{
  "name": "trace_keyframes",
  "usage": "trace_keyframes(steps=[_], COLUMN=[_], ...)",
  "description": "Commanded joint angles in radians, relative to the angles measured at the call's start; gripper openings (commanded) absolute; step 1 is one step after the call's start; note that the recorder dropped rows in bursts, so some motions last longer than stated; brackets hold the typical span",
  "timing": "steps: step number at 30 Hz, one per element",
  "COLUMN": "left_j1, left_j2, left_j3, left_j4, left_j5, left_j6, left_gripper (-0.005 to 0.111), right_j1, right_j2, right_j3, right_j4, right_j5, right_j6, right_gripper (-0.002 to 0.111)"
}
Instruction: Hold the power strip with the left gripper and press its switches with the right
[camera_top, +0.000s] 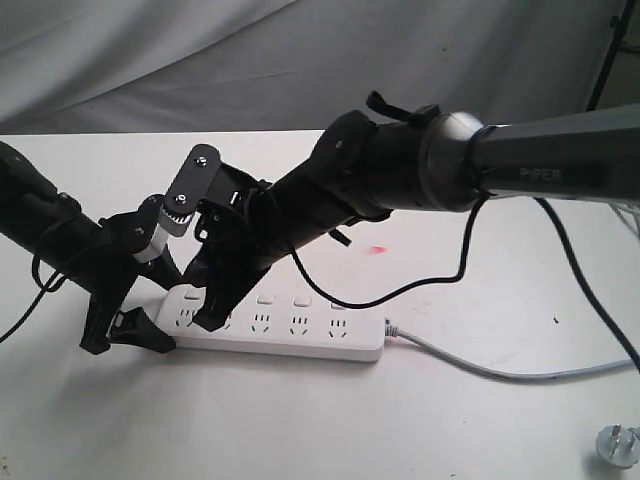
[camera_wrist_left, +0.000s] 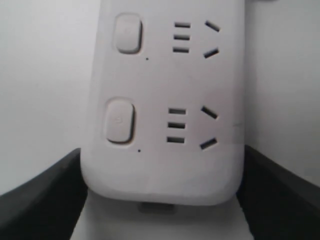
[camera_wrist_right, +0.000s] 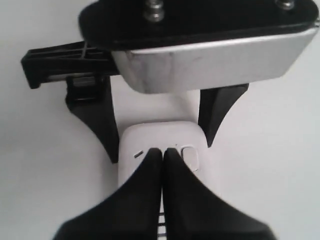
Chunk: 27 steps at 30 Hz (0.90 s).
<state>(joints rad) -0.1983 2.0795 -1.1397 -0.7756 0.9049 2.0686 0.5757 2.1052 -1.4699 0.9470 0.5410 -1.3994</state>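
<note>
You have the hold in place and the pressing not yet begun. The left end effector (camera_top: 128, 335) straddles the left end of the strip (camera_top: 300, 342), its fingers seemingly clamped on both long edges, and the strip lies flat on the desk (camera_top: 300, 430). Just inboard of that end, the right end effector (camera_top: 208, 318) points down with its fingers together, its tip beside the end switch (camera_wrist_right: 189, 156) rather than on it. Your next move, I judge, is a slight sideways shift onto that button and a straight push down, then on along the switches (camera_top: 300, 300) toward the cord (camera_top: 470, 368). Only the right wrist view shows that offset; in the exterior view the arm hides it. The left wrist view shows two switches bare with no tip in sight, so contact looks unmade. The plug (camera_top: 617, 445) lies well apart, beyond the strip's cord end.
</note>
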Motion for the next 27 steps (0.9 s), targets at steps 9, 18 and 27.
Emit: trace_keyframes(steps=[9,18,27], left_j1=[-0.005,-0.005,-0.005], left_j2=[0.001,0.001,0.001], left_j3=[-0.005,-0.005,-0.005], left_j4=[-0.009,-0.009,-0.009], left_j5=[0.014,0.014,0.014], left_j6=[0.005,0.008,0.008], left_gripper=[0.069,0.069,0.069], right_j1=[-0.009,-0.007,-0.007], right_j2=[0.100,0.111,0.135], right_j3=[-0.121,-0.121,-0.121], right_j4=[0.018,-0.019,0.018], right_j5=[-0.033,-0.056,-0.102], right_j6=[-0.067,-0.067,-0.094], right_gripper=[0.030,0.032,0.032])
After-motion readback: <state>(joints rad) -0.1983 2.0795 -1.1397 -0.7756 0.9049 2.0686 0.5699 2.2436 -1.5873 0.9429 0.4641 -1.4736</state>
